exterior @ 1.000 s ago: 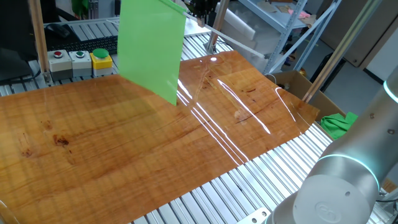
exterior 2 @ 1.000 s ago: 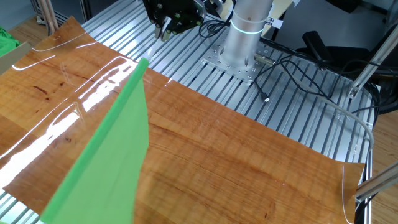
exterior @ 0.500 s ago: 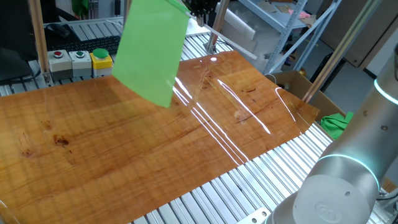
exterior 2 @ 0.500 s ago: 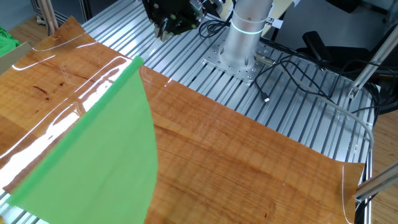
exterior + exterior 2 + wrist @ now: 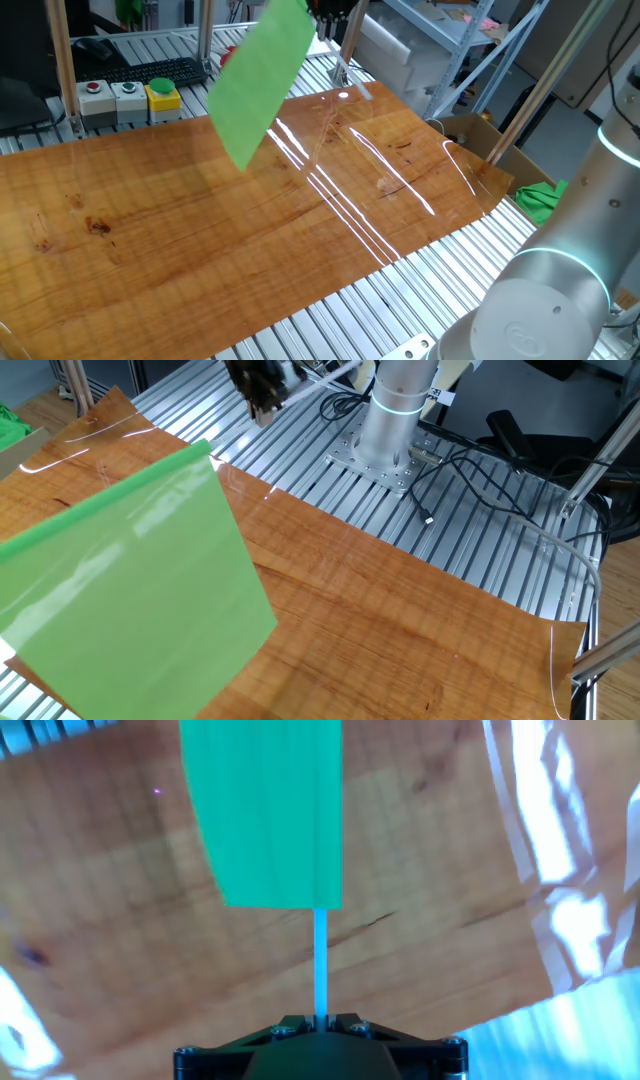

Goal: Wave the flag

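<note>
The flag is a bright green cloth sheet (image 5: 258, 85) on a thin pale stick (image 5: 320, 960). It hangs in the air above the wooden table (image 5: 200, 230), tilted, its sheet swung out. In the other fixed view the sheet (image 5: 140, 570) fills the lower left. My gripper (image 5: 320, 1020) is shut on the stick partway along; in the hand view the stick runs up from between the jaws to the sheet (image 5: 265, 810). The gripper (image 5: 262, 382) is high near the table's far edge, and in one fixed view it shows as a dark shape (image 5: 330, 10) at the top.
A button box with red, green and yellow buttons (image 5: 130, 98) stands at the table's back edge. A cardboard box (image 5: 480, 135) and a green cloth lump (image 5: 545, 198) lie off the table's right. The arm's base (image 5: 395, 420) and cables (image 5: 500, 470) sit on the slatted metal bench.
The flag's sheet has swung: in one fixed view it tilted and rose to the right; in the other fixed view it turned from edge-on to broad face. The gripper turned in place.
</note>
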